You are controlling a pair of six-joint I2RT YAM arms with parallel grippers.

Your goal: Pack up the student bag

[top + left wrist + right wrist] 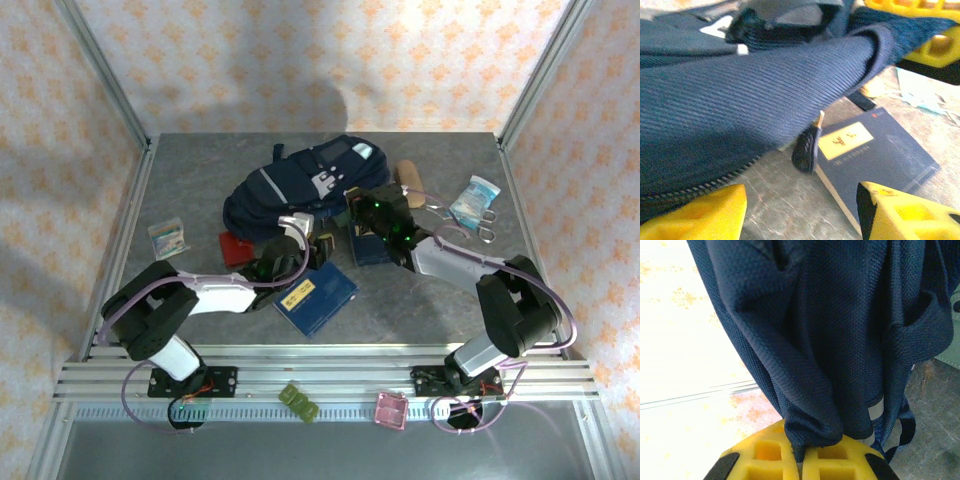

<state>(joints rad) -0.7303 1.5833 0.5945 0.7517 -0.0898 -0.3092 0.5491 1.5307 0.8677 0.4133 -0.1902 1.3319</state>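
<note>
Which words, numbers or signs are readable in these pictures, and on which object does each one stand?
Nothing can be quoted with certainty.
Yellow label on the flat navy-blue book: dark characters, too blurred to read.
White and blue packet: print too small.
Small clear box: print too small.
Navy-blue fabric student bag: no text readable.

The student bag overruns the left wrist view's edges, and a fingertip hides part of the navy book.

The top external camera looks steeply down from above the near edge over the whole table. Both wrist cameras face the student bag at close range.
</note>
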